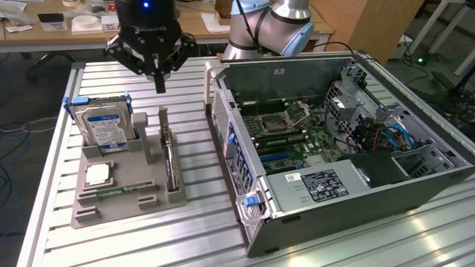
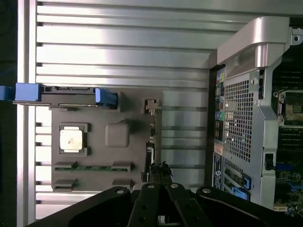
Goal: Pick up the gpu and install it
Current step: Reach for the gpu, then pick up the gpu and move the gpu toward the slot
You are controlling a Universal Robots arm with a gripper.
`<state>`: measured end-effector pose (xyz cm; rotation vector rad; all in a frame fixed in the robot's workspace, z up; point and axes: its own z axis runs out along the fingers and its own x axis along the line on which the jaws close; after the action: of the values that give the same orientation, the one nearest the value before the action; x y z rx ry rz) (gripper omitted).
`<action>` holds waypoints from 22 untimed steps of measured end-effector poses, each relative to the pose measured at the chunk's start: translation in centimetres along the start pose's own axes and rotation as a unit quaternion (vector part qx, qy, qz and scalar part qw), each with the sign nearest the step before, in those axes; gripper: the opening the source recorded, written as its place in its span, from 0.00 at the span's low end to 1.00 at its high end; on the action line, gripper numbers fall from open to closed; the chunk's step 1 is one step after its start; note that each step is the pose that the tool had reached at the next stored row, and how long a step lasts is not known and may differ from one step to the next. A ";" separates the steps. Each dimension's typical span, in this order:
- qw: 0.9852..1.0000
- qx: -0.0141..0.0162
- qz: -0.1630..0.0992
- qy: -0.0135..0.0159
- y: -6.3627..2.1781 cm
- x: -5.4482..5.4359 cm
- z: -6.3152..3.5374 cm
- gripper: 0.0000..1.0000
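Note:
The gpu (image 1: 172, 166) is a thin dark card standing on edge in a slot along the side of the grey holder tray (image 1: 122, 208) that faces the computer case. In the wrist view the gpu (image 2: 150, 142) appears as a slim dark line on the tray (image 2: 135, 106). My gripper (image 1: 159, 88) hangs high above the tray, over the gpu, fingers pointing down and shut, with nothing in them. In the wrist view my gripper (image 2: 158, 166) has its closed tips over one end of the card, and they do not touch it.
A silver hard drive (image 1: 108, 127) with a blue label stands upright in the tray, beside a processor chip (image 1: 99, 174) and a green memory stick (image 1: 119, 192). The open computer case (image 1: 334, 139) lies at the exterior view's right, motherboard exposed. A slatted aluminium table (image 1: 193, 233) carries everything.

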<state>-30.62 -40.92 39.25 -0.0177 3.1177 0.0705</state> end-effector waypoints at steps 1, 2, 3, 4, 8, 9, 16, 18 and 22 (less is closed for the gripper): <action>1.000 0.000 -0.001 0.000 -0.08 0.1 -0.01 0.11; 1.000 0.000 -0.003 0.000 -0.17 0.3 -0.01 0.11; 1.000 0.000 -0.004 0.000 -0.23 0.4 -0.02 0.11; 1.000 0.000 -0.005 0.000 -0.29 0.5 -0.02 0.11; 1.000 0.000 -0.006 0.000 -0.31 0.5 -0.02 0.11; 1.000 0.000 -0.006 0.000 -0.31 0.5 -0.02 0.11; 1.000 0.000 -0.007 0.000 -0.31 0.5 -0.03 0.11; 1.000 0.000 -0.007 0.000 -0.31 0.5 -0.03 0.11; 1.000 0.000 -0.007 0.000 -0.31 0.5 -0.02 0.11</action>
<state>-31.14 -41.23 39.24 -0.0391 3.1178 0.0707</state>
